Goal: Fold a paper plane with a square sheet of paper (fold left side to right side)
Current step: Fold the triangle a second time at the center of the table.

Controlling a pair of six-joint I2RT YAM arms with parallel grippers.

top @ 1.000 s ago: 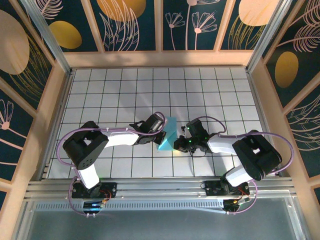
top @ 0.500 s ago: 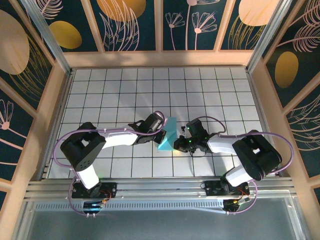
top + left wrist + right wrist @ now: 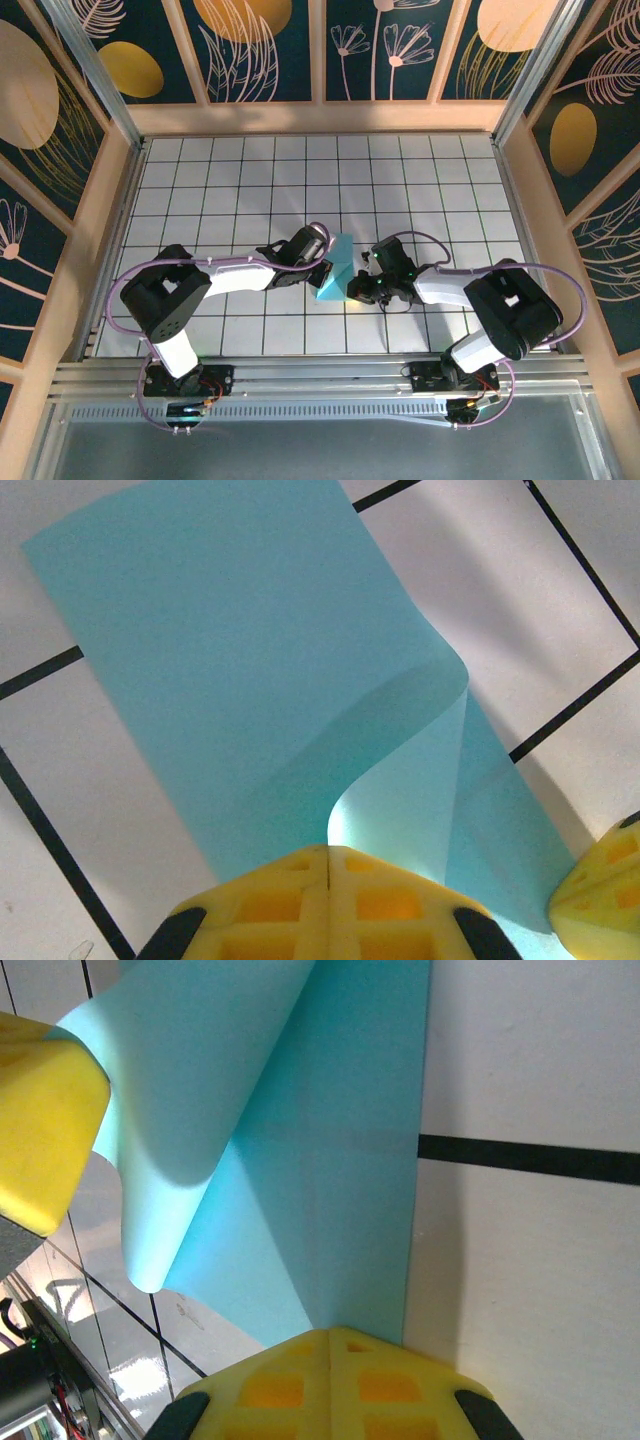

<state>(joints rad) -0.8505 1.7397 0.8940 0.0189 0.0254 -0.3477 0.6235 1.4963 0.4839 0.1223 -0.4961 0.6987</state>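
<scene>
The square sheet of paper (image 3: 337,270) is light teal and lies partly folded on the tiled table (image 3: 240,180), between the two arms. My left gripper (image 3: 325,268) is shut, its tip against the sheet's left side. In the left wrist view the paper (image 3: 250,660) curls up in a flap just ahead of the shut left gripper (image 3: 329,852). My right gripper (image 3: 357,288) is shut, its tip resting on the sheet's right part. In the right wrist view the paper (image 3: 330,1160) lies flat ahead of the right gripper (image 3: 338,1335), near the sheet's straight edge. The left jaws pinch the paper's raised flap.
The white table has a black grid and is ringed by wooden walls (image 3: 320,118) with dark panels. A metal rail (image 3: 320,375) runs along the near edge by the arm bases. One left fingertip (image 3: 40,1110) shows in the right wrist view, at the left edge of the curled flap.
The left arm has barely moved against the paper. The right arm and the sheet look the same.
</scene>
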